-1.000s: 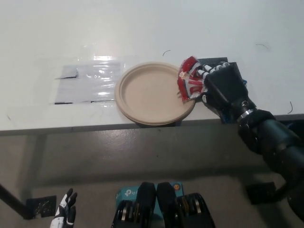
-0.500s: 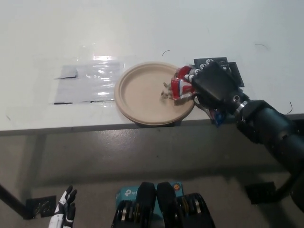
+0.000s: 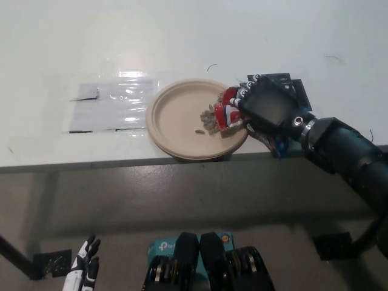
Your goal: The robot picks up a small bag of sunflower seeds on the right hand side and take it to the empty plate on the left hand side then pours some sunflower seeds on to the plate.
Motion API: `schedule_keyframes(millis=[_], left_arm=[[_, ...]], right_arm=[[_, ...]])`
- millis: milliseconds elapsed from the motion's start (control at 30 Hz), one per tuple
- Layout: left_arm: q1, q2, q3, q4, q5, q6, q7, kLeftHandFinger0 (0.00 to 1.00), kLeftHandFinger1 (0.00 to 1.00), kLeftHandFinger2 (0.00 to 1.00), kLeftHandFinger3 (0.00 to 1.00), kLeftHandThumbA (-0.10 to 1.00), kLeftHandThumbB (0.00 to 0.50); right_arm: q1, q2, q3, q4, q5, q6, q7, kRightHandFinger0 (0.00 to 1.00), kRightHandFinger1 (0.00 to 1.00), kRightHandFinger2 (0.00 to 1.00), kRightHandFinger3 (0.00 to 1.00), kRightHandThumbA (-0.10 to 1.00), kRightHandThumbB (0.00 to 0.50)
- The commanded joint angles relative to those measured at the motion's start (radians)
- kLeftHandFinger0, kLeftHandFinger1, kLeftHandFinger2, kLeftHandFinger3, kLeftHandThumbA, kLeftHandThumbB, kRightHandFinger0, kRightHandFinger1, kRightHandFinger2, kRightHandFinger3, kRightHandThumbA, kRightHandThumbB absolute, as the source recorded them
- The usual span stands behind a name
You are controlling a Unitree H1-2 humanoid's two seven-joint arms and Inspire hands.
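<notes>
Here, seed bag (image 3: 229,113) within black right hand's (image 3: 267,109) fingers (image 3: 241,97), over plate (image 3: 176,115)

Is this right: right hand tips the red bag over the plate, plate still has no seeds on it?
Not quite. The head view shows the right hand tipping the red bag over the plate, but a small pile of seeds already lies on it.
</notes>
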Motion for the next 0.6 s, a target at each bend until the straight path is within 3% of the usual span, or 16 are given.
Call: schedule_keyframes(millis=[0,67,167,233,433,500,567], left_arm=[[0.011,0.013,-0.003,-0.029,0.014,-0.027,-0.009,0.96,0.98,0.99,1.00,1.00,0.108],[0.018,0.014,-0.004,-0.029,0.022,-0.029,-0.007,0.95,0.97,1.00,1.00,1.00,0.108],[0.025,0.015,0.000,-0.026,0.013,-0.032,-0.008,0.95,0.98,1.00,1.00,1.00,0.121],[0.031,0.016,0.001,-0.032,0.013,-0.026,-0.009,0.96,0.98,1.00,1.00,1.00,0.121],[0.044,0.007,0.005,-0.038,-0.001,-0.018,-0.009,0.96,0.97,0.99,1.00,1.00,0.113],[0.044,0.007,0.005,-0.038,0.005,-0.014,-0.007,0.96,0.98,0.99,1.00,1.00,0.109],[0.044,0.009,0.004,-0.041,0.013,-0.010,-0.007,0.96,0.97,0.99,1.00,1.00,0.097]], right_arm=[[-0.073,-0.019,-0.003,-0.021,-0.029,0.047,-0.025,0.00,0.00,0.03,0.10,-0.10,0.275],[-0.066,-0.022,-0.002,-0.018,-0.033,0.036,-0.059,0.00,0.00,0.04,0.10,-0.10,0.329],[-0.060,-0.027,-0.027,-0.016,-0.009,0.017,-0.059,0.00,0.00,0.04,0.09,-0.10,0.264],[-0.056,-0.030,-0.068,-0.013,0.030,-0.003,-0.058,0.00,0.00,0.01,0.05,-0.10,0.268],[-0.058,-0.045,-0.153,0.004,0.057,-0.014,-0.095,0.00,0.03,0.00,0.06,-0.10,0.255],[-0.060,-0.050,-0.168,0.008,0.057,-0.012,-0.122,0.00,0.08,0.19,0.06,-0.10,0.248],[-0.063,-0.053,-0.192,0.010,0.075,-0.033,-0.100,0.00,0.16,0.59,0.13,-0.10,0.210]])
